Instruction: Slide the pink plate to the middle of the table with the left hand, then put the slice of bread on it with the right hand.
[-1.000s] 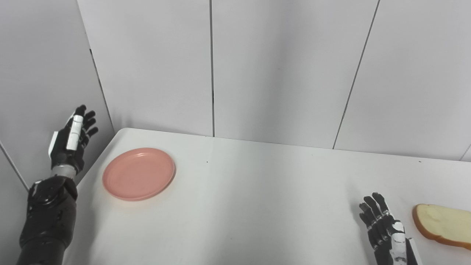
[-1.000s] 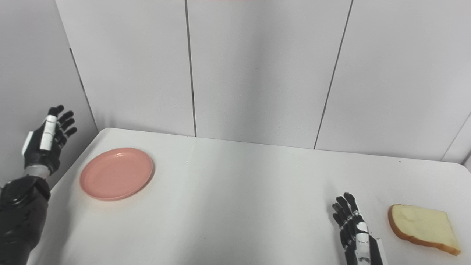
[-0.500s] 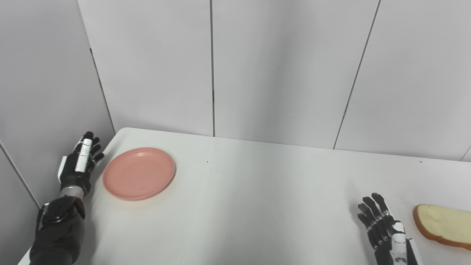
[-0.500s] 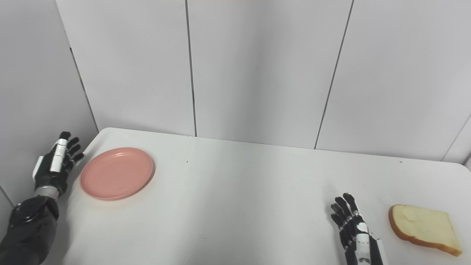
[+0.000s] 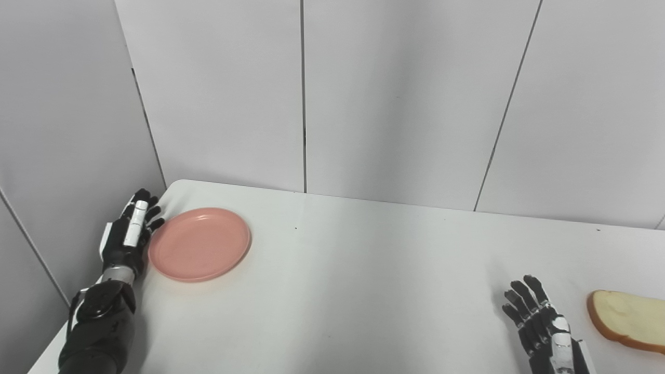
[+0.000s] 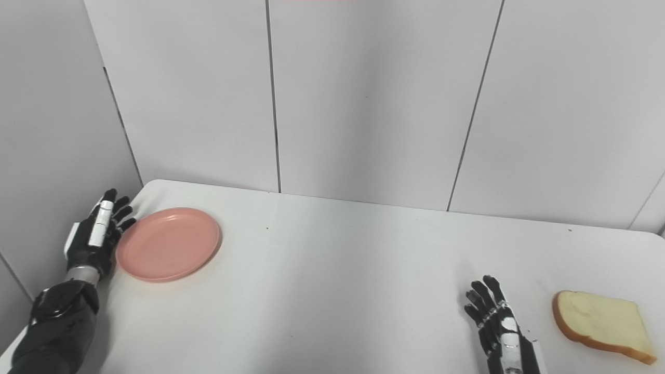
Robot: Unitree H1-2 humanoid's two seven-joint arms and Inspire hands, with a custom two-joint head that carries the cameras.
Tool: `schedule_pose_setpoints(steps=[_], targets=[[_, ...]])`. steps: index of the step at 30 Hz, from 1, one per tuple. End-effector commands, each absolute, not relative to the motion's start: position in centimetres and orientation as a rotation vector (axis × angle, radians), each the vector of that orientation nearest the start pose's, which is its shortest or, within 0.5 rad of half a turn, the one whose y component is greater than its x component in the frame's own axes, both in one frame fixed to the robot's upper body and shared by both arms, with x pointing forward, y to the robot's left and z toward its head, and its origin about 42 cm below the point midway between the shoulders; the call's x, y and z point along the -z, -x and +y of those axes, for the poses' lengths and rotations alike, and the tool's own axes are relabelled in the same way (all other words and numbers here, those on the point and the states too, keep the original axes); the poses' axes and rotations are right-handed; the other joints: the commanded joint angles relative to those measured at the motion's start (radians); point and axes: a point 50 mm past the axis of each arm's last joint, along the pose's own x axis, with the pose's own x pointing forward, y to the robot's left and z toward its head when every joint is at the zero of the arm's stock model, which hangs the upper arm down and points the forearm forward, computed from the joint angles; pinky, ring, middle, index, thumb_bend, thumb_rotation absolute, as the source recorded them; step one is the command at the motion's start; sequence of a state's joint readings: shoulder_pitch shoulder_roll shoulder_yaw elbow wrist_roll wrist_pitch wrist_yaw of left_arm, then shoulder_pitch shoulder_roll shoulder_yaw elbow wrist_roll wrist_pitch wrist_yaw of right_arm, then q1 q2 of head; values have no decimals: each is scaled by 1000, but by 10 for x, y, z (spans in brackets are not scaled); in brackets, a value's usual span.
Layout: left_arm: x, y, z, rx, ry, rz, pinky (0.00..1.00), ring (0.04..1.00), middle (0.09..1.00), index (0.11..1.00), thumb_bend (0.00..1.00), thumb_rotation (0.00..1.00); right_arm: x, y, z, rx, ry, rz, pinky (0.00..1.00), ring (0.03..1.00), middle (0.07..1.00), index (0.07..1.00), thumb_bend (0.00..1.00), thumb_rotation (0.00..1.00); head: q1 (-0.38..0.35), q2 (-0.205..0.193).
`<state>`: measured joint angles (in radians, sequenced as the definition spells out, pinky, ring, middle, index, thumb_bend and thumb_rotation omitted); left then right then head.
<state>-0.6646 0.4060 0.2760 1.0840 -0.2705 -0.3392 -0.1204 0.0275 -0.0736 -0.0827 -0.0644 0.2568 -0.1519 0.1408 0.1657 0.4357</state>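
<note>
The pink plate lies empty near the far left corner of the white table. My left hand is open with its fingers straight, low at the table's left edge, right against the plate's left rim; I cannot tell if it touches. The slice of bread lies flat at the right edge of the table. My right hand is open and empty, fingers spread, resting on the table a little left of the bread.
Grey wall panels stand behind the table and along its left side, close behind my left hand. Bare tabletop lies between the plate and the bread.
My left hand has come down from beside the wall and moved right, up to the plate's left rim. The plate, bread and right hand have stayed put. The camera has shifted slightly.
</note>
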Motion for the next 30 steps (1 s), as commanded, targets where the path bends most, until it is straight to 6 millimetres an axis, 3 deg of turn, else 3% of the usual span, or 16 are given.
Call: schedule_pose_setpoints(steps=[1, 7, 20, 30], targets=[[-138, -467, 398, -214, 60, -43, 830, 884, 874, 901, 920, 746, -77, -245, -240, -22, -218, -45, 905, 897, 897, 908, 733, 954, 0, 1], [-134, -467, 387, -168, 41, -30, 855, 884, 861, 914, 947, 738, -77, -243, -239, -20, -220, -46, 895, 893, 891, 899, 737, 932, -3, 7], [-130, -463, 367, -76, -9, -19, 812, 874, 878, 918, 932, 781, -76, -240, -237, -21, -225, -42, 867, 878, 882, 882, 773, 896, -20, 16], [-128, -464, 333, 8, 9, -26, 808, 869, 864, 908, 918, 745, -76, -237, -234, -23, -225, -43, 842, 864, 876, 874, 790, 865, -45, 21]])
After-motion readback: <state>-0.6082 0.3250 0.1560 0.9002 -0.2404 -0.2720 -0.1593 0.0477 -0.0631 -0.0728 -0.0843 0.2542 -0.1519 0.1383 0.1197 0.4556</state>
